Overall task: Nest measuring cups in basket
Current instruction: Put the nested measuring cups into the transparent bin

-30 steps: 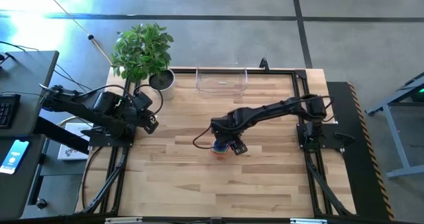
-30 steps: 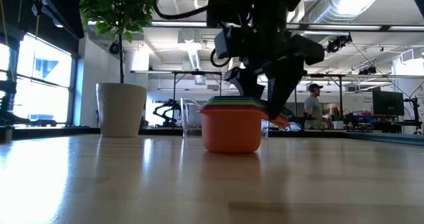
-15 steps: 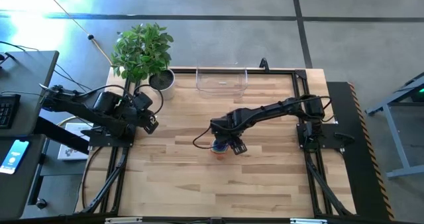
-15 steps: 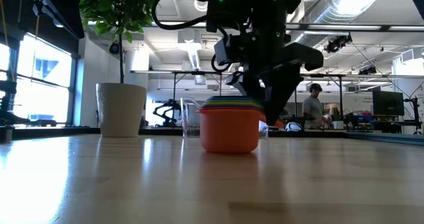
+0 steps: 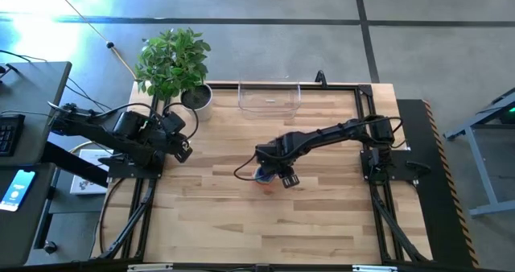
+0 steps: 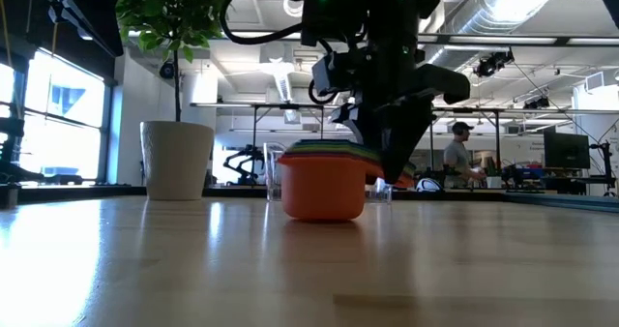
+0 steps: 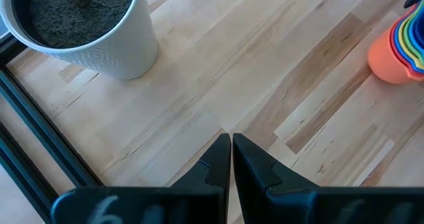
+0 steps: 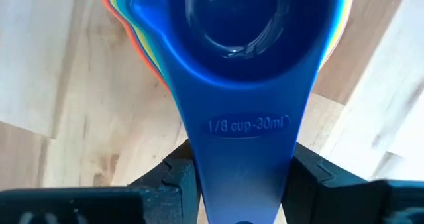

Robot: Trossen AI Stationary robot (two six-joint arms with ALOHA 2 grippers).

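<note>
The measuring cups stand nested in one stack in the middle of the table. The orange one is outermost with its base on the wood, and the blue one is innermost. The stack also shows in the high view and the left wrist view. My right gripper stands over the stacked handles, fingers shut on them. The clear basket sits at the table's far edge. My left gripper waits shut at the table's left side. My right gripper has the stacked handles between its two fingers, one on each long side of the blue handle. The fingers come from above, pointing almost straight down, and lie on either side of the handles. The orange cup's base rests on the table.
A white plant pot stands at the far left beside the basket and shows in the low view. Bare wood lies between the stack and the basket. A person stands in the room behind the table.
My right gripper's fingers have drawn together onto the stacked handles. The stack has slid a little toward the table's left edge, staying upright on the wood.
</note>
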